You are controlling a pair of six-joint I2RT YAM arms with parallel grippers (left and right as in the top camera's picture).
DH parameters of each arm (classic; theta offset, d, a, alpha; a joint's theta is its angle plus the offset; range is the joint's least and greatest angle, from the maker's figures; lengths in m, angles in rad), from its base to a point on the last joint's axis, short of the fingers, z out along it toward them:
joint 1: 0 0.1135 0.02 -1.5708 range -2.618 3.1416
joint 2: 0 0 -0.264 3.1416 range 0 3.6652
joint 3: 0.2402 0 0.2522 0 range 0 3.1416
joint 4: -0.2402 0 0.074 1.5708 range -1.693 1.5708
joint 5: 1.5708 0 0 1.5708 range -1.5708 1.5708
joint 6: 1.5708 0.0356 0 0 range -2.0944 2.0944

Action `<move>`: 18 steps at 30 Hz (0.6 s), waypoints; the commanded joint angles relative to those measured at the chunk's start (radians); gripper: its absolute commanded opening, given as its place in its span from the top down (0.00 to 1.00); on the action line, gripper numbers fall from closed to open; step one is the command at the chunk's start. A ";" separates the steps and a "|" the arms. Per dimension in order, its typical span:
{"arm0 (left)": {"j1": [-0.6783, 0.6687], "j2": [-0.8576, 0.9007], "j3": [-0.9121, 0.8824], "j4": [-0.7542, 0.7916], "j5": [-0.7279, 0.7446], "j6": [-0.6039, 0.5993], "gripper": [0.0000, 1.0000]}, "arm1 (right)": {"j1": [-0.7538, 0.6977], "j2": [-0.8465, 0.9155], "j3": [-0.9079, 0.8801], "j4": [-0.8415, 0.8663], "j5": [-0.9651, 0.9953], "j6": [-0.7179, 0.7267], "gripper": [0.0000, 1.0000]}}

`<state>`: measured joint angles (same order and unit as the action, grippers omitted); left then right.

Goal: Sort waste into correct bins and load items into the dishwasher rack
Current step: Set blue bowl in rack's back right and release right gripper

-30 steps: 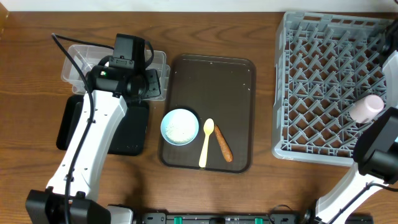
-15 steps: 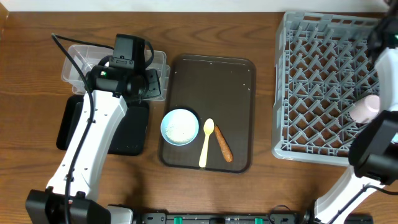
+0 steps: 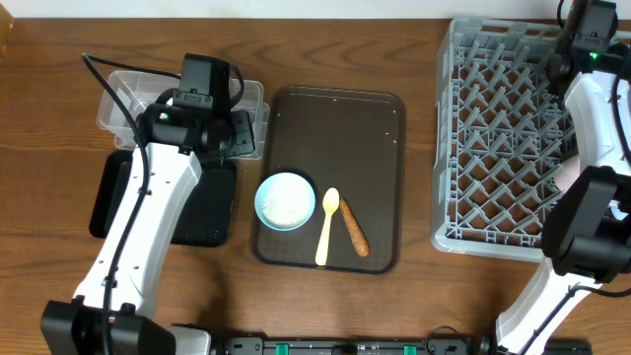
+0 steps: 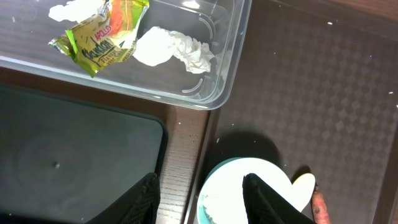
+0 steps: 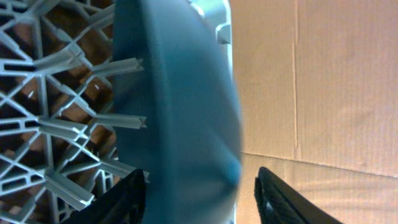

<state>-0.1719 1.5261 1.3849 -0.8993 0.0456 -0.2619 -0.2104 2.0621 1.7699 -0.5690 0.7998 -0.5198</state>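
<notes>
Green-orange wrapper illegible; left end effector part open; right end effector, plate grip unclear

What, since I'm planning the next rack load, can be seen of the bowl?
The bowl is round, plastic-looking, white inside with a pale blue rim, and holds a white grainy layer. It stands upright on the brown tray near its front left corner, just left of the yellow spoon. Nothing grips it.
</notes>
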 commanded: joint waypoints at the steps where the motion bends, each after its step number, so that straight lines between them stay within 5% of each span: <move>1: 0.003 0.004 -0.003 -0.006 -0.009 -0.005 0.54 | 0.002 -0.025 -0.004 0.011 0.008 0.049 0.36; 6: 0.003 0.004 -0.003 -0.005 -0.009 -0.005 0.54 | 0.009 -0.108 -0.004 0.007 -0.116 0.057 0.26; 13: 0.003 0.004 -0.003 -0.005 -0.009 -0.005 0.54 | 0.009 -0.244 -0.004 -0.133 -0.648 0.078 0.22; 18: 0.003 0.004 -0.003 -0.005 -0.009 -0.005 0.54 | 0.024 -0.275 -0.004 -0.294 -1.028 0.079 0.34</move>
<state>-0.1719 1.5261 1.3849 -0.9016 0.0452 -0.2619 -0.2058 1.7840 1.7672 -0.8173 0.1055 -0.4595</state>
